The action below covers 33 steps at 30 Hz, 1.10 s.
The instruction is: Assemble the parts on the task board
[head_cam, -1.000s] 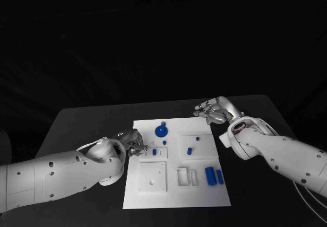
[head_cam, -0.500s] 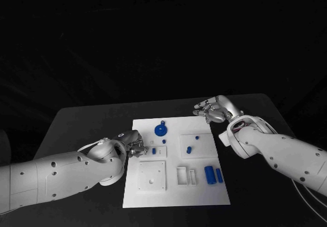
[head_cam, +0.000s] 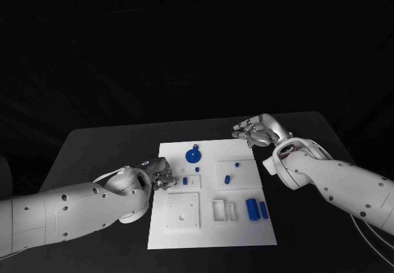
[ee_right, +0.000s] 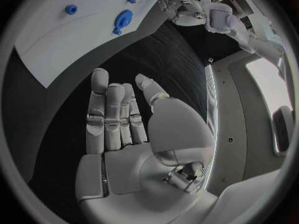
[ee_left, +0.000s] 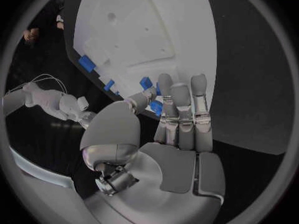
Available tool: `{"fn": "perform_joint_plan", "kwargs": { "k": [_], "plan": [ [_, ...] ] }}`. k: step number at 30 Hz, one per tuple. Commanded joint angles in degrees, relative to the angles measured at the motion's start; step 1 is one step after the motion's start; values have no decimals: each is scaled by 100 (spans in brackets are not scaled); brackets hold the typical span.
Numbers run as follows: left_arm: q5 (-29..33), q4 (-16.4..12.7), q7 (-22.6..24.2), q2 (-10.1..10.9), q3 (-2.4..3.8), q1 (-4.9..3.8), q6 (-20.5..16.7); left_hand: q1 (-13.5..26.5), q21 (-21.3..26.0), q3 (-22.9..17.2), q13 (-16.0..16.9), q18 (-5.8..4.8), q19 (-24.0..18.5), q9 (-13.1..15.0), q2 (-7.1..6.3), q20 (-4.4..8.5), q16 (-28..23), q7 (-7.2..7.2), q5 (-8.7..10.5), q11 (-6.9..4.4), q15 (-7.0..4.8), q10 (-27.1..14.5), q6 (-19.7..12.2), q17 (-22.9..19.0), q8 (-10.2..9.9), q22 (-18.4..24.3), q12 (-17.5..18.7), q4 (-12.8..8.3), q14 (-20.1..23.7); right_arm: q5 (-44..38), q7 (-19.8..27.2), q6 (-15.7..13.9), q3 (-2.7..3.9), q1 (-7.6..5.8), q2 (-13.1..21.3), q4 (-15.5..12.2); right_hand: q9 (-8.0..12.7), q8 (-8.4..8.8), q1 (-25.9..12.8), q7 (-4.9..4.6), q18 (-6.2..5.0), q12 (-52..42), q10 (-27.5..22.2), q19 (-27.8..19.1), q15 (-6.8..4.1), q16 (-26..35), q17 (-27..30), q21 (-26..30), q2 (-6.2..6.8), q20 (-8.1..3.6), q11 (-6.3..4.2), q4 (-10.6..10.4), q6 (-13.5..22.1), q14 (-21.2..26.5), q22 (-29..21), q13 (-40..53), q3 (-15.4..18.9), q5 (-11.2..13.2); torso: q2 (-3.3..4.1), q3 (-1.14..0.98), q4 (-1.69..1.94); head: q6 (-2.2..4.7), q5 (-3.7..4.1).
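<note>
Seven blue parts (head_cam: 253,207) show on the task board (head_cam: 212,239) mid-table, one pinched by the left hand (head_cam: 161,173) at the board's left edge. Beyond its far-right corner, the right hand (head_cam: 256,132) hovers, fingers together, holding nothing.

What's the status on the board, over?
Left robot hand pinching a small blue part at the task board left edge. Right robot hand open, off the far corner. Nothing in the way.
</note>
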<state>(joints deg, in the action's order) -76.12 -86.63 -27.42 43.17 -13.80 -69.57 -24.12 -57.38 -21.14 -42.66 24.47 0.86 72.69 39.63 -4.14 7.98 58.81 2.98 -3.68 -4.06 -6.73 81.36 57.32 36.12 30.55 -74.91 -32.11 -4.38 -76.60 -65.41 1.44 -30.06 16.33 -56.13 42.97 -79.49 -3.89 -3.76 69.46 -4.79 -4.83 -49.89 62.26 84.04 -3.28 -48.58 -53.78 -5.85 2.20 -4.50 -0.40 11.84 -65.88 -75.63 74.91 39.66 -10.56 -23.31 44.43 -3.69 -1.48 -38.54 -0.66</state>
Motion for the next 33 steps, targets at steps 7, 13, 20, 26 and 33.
{"fn": "perform_joint_plan", "kwargs": {
  "k": [7, 13, 20, 26, 33],
  "plan": [
    [35, 39, 34, -30, 2, 26, 78, -50, -33, -756, 20, 83, 0, 10, 4, 10, 47, -332, 0, -47, -17, -7, 358, 16, 8, -120, -54, -796, -8, 6, 61, 49, 3, 1, -10, -1, 3, 18, -3, 5, -77, 25, 16, 88, -43, -5, -7, 29, 46, -27, -10, 1, -45, -8, 61, -4, -41, -34, 0, -2, -2, -6, 4],
    [27, 68, 41, -36, 2, 33, 79, -50, -33, -756, 20, 83, 0, 10, 4, 10, 47, -332, 0, -47, -17, -7, 358, 16, 8, -120, -54, -796, -8, 6, 61, 49, 3, 1, -10, -3, 3, 18, -3, 5, -77, 25, 16, 88, -43, -5, -7, 29, 46, -27, -10, 1, -45, -8, 61, -4, -41, -34, -2, -2, -3, -5, 4],
    [20, 103, 48, -49, 2, 39, 100, -50, -33, -756, 20, 83, 0, 10, 4, 10, 47, -332, 0, -47, -17, -7, 358, 16, 8, -120, -54, -796, -8, 6, 62, 49, 3, 1, -10, -2, 3, 18, -3, 5, -77, 25, 16, 88, -43, -5, -7, 29, 46, -27, -10, 1, -45, -8, 61, -4, -41, -34, -1, -2, -5, 1, 7],
    [28, 126, 41, -57, 3, 44, 136, -50, -33, -756, 20, 83, 0, 10, 4, 10, 47, -332, 0, -47, -17, -7, 358, 16, 8, -120, -54, -796, -8, 6, 62, 49, 3, 1, -9, 0, 3, 19, -2, 6, -76, 27, 16, 90, -44, -4, -9, 31, 45, -28, -11, -2, -45, -9, 62, -4, -50, -44, 0, -2, -2, -2, 1],
    [44, 134, 3, -60, 3, 47, 232, -45, -57, -751, 28, 84, -15, 15, 11, 9, 41, -331, 9, -44, -16, -14, 349, 21, 13, -114, -56, -798, -7, 6, 61, 52, 3, 1, -9, 1, 3, 19, -2, 6, -76, 27, 16, 90, -44, -4, -9, 31, 45, -28, -11, -2, -45, -9, 62, -4, -50, -44, -2, -1, -4, -7, 2]
  ]
}}
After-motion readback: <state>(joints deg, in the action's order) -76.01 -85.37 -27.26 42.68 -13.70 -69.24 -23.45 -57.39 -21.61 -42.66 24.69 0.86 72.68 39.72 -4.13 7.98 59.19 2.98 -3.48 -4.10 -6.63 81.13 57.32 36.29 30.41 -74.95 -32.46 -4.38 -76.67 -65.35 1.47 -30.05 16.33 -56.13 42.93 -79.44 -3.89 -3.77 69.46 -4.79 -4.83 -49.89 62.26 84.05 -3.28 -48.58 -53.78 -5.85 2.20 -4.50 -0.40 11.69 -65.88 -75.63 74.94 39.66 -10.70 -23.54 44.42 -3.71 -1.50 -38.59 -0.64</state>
